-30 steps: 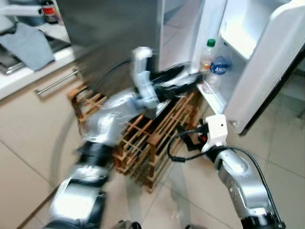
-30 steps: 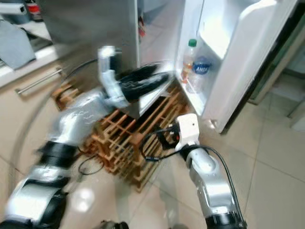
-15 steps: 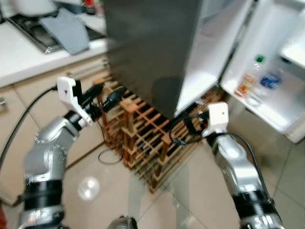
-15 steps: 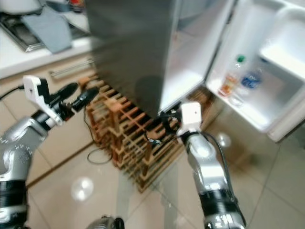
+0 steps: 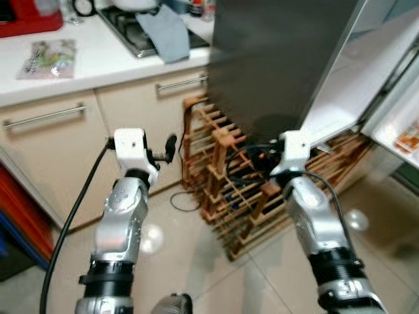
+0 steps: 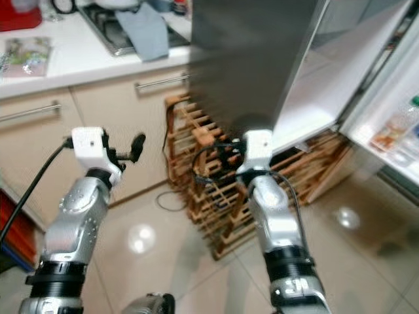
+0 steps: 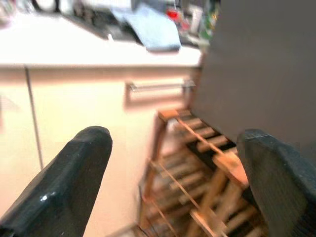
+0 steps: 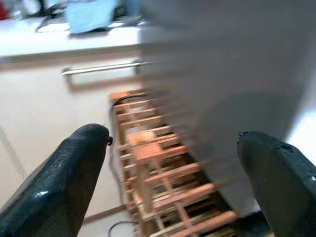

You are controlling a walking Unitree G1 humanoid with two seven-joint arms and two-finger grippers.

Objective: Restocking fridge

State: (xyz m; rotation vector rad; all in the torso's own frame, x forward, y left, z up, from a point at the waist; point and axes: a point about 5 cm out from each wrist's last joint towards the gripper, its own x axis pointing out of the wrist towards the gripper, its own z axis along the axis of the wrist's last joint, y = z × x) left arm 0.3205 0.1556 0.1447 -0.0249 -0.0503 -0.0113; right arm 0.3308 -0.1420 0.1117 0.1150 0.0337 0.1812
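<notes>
Standing open to the right of the wooden rack (image 5: 262, 190), the fridge (image 5: 288, 59) holds a few bottles (image 6: 399, 127) in its door; restocking looks barely begun. Both the left gripper (image 7: 168, 182) and right gripper (image 8: 173, 182) are spread apart, empty, facing the rack, well away from those bottles.

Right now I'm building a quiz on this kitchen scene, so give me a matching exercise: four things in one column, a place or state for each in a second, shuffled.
Things:
1. wooden wine rack
2. grey cloth
3. fridge door
4. plastic packet

Places or states:
A. lying on the white worktop
B. standing on the floor beside the fridge
C. draped over the hob
D. swung open

Pairs: 1-B, 2-C, 3-D, 4-A
</notes>
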